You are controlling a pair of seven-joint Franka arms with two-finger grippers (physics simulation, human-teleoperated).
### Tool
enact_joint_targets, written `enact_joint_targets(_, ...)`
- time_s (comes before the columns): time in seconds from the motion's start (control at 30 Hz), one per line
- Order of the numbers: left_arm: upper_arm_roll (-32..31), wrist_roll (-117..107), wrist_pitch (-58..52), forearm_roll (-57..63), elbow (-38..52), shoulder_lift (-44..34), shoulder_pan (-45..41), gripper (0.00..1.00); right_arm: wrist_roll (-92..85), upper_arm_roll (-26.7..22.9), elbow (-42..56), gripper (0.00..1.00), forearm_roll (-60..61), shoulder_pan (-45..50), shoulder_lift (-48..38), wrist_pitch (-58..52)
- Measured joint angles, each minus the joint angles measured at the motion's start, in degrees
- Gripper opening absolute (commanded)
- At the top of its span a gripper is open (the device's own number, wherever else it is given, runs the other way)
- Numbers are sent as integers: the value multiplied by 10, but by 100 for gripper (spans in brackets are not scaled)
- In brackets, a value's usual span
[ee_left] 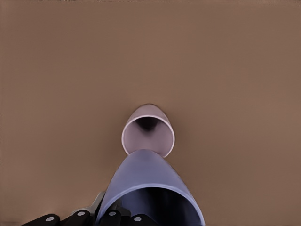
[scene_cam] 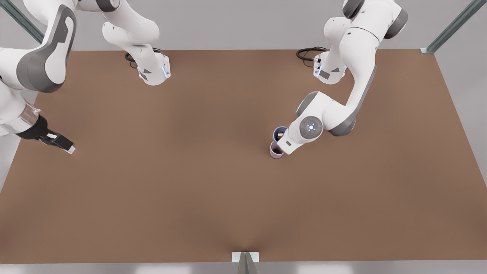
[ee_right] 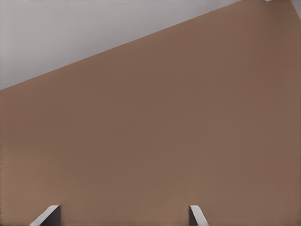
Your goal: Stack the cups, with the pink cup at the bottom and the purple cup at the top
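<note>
Purple cup (ee_left: 149,186): matte blue-violet, dark interior. Pink cup (ee_left: 148,132): dusty pink-mauve, plain. Bench (scene_cam: 190,182): uniform brown. Arms: white shells, grey joints. Right pincer (scene_cam: 61,144): black, pale fingertips. Background: light grey.

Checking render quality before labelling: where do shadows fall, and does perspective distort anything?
Front view: light is soft and even, the table slightly darker toward its middle; the cups throw no hard shadow. Left wrist view: the purple cup, in the left gripper, looms stretched by nearness; the pink cup has a dark interior. Right wrist view: flat, shadowless table past the right gripper, open.
</note>
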Motion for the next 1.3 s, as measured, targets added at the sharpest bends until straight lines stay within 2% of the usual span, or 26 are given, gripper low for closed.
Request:
enact_joint_targets(0.37, 1, -88, 50, 10, -1, 4, -3, 24, -60, 4, 14, 100, 3, 10, 22, -64)
enact_joint_targets(1.3, 9, -185, 71, 9, -14, 27, -15, 24, -118, 4, 17, 100, 3, 9, 25, -76)
